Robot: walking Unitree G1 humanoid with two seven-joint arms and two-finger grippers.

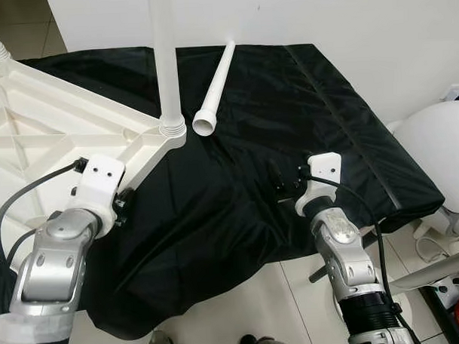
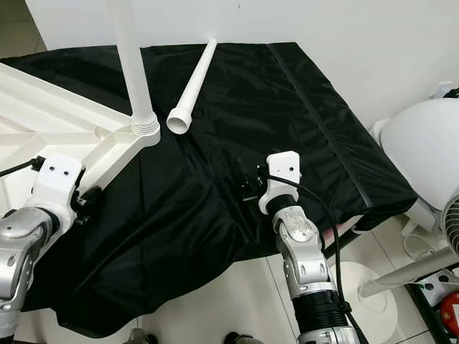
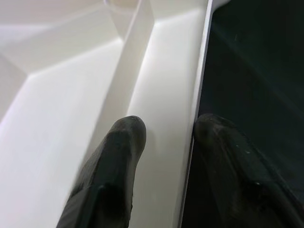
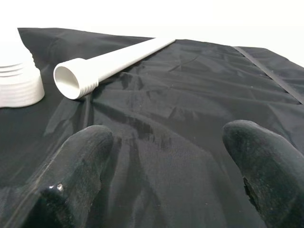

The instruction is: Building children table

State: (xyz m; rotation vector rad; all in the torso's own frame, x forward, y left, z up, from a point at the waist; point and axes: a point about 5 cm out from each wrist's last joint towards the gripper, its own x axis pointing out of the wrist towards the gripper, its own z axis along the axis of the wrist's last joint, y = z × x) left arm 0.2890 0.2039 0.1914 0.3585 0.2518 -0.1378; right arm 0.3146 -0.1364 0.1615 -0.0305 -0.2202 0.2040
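A white plastic table top point(image 1: 32, 141) lies upside down on the black cloth, ribs facing up. One white leg point(image 1: 165, 61) stands upright, screwed into its right-hand corner socket. A second, loose leg point(image 1: 215, 86) lies on the cloth beside it, threaded open end toward me. My left gripper point(image 3: 168, 135) is open and straddles the table top's rim point(image 3: 199, 85), one finger inside and one outside. My right gripper point(image 4: 166, 142) is open, low over bare cloth, well short of the loose leg point(image 4: 109, 64), with nothing between its fingers.
The black cloth point(image 1: 302, 101) covers a low surface and drapes over its front and right edges. A white wall runs behind. A white fan point(image 2: 433, 157) and a red item point(image 2: 457, 311) stand on the tiled floor at the right.
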